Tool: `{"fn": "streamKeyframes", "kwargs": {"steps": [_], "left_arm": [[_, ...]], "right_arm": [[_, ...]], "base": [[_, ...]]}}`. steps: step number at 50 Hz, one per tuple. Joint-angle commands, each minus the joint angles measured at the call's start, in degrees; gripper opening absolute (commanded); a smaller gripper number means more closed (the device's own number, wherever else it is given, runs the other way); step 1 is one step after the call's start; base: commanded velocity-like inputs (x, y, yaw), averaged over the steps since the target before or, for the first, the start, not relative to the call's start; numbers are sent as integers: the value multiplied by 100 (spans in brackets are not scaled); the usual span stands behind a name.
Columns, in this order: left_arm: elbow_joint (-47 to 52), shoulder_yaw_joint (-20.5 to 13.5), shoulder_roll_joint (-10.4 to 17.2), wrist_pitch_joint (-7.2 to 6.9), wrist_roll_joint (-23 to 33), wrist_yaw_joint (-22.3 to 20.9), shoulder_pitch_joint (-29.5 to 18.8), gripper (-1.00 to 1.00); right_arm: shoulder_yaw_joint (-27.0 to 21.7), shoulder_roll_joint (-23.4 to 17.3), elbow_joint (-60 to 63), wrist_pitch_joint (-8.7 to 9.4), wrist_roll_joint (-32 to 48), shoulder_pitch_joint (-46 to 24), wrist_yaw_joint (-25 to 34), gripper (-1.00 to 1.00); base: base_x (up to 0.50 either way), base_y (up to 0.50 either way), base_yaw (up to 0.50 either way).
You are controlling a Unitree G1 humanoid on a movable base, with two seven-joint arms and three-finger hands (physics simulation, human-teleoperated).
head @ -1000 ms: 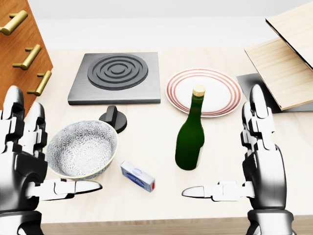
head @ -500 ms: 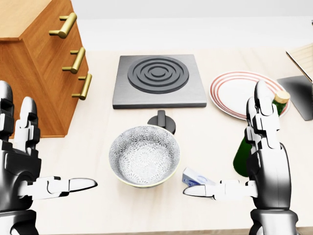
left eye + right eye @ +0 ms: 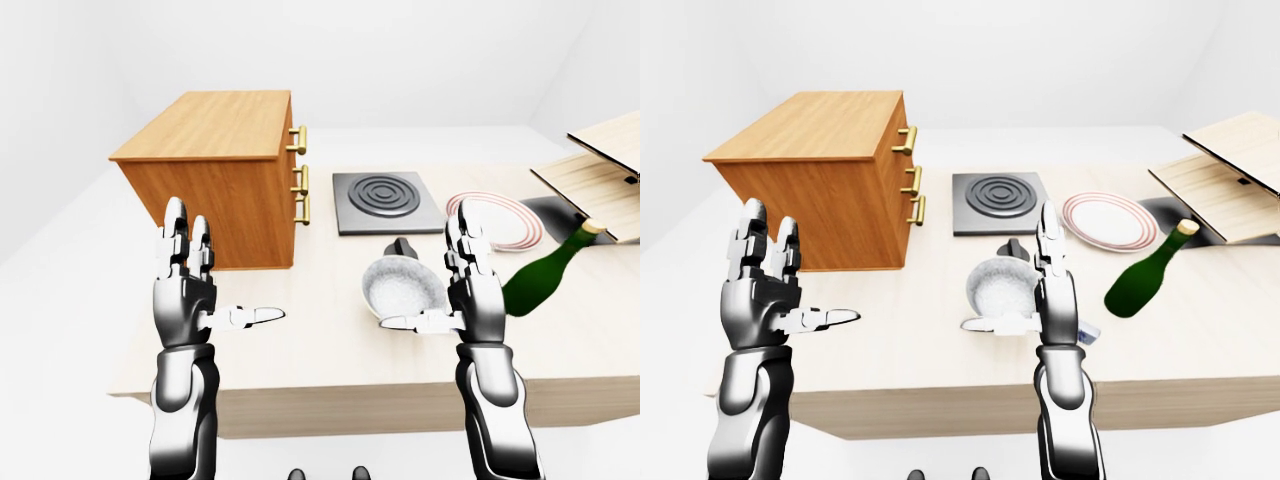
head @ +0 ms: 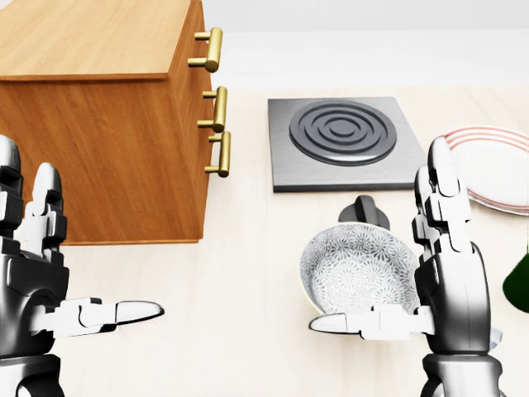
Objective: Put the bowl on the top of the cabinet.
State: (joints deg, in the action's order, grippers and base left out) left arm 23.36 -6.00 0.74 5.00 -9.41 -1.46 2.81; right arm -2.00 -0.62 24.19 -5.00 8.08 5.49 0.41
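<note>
Bowl (image 4: 357,268) sat on the table (image 4: 231,314), to the right of the cabinet (image 4: 99,124) and well apart from it. The right hand (image 4: 442,281) was spread wide beside the bowl, holding nothing. The left hand (image 4: 41,273) was spread wide and held nothing too. To do it well, the right hand should pinch the rim firmly, then lift higher than the cabinet top.

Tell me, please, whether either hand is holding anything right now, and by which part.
Nothing is held. The left hand and the right hand are open; the bowl is beside the right hand.
</note>
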Motion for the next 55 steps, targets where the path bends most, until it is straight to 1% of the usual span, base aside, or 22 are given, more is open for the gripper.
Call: {"fn": "streamKeyframes", "kwargs": {"steps": [1,33,40,51,55], "left_arm": [[20,14,-7,0,15,1,8,100],[-26,-1,-1,0,-10,4,-11,100],[-146,-3,1,0,-17,31,-53,100],[-156,-3,8,0,-25,24,-56,100],[-75,-13,13,0,-46,-16,-17,100]], "right_arm": [[-5,-2,30,0,-12,18,25,100],[-17,3,-80,0,-81,-7,15,100],[-32,-4,-257,0,-138,-60,12,100],[-20,-7,-253,0,-120,-66,13,100],[22,-1,-173,0,-77,-29,28,100]], "base": [[10,50,0],[9,50,0],[1,17,0],[0,0,0],[50,0,0]]}}
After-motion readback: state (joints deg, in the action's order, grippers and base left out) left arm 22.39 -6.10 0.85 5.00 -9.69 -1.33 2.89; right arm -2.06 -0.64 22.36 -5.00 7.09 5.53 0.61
